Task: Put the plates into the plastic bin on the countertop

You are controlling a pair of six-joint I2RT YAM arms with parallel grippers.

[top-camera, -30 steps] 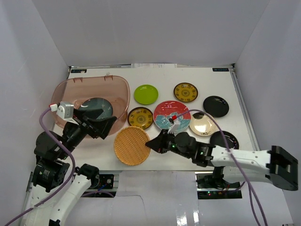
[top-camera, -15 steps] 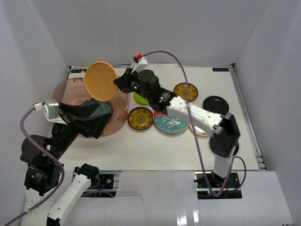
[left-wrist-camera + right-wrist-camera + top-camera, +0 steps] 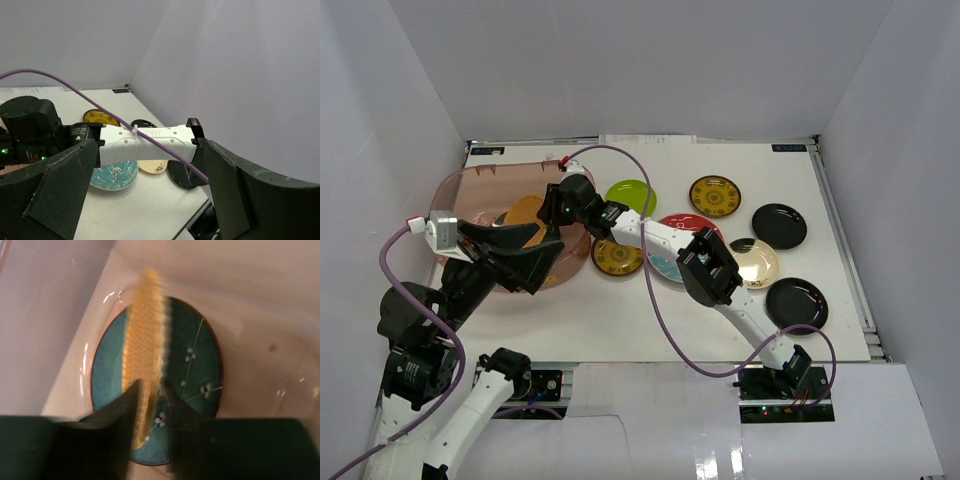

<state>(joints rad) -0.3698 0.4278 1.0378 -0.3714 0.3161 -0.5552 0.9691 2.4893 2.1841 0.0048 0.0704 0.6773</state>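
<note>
Top external: the right arm (image 3: 650,235) is stretched left across the countertop (image 3: 620,325), with the right gripper (image 3: 558,208) inside the rim of the plastic bin (image 3: 470,182).

Right wrist: its fingers (image 3: 117,415) are opening around the woven tan plate (image 3: 145,340), which is edge-on and blurred. It sits directly over the blue-grey plate (image 3: 200,380) lying flat on the bin floor. Can't tell if the woven plate's lower edge touches the blue-grey one.

The left gripper (image 3: 542,255) hangs over the bin's near-right part, jaws spread wide with nothing between them. In the left wrist view the right arm's white link and the purple cable (image 3: 145,138) cross right in front of it.

Other plates, all flat on the countertop right of the bin:
- yellow-brown plate by the bin (image 3: 617,256): just beside the bin's right wall, on the near side of the arm
- lime green plate (image 3: 630,195): just beyond the arm
- red-and-teal plate (image 3: 672,228): partly hidden under the arm's elbow
- far yellow-brown plate (image 3: 716,196): well clear of the arm
- cream-gold plate (image 3: 752,263): just right of the elbow, between the far black plate (image 3: 779,226) and the near black plate (image 3: 796,303)

The arm blocks a straight path from the left gripper to the red-and-teal and cream-gold plates.
</note>
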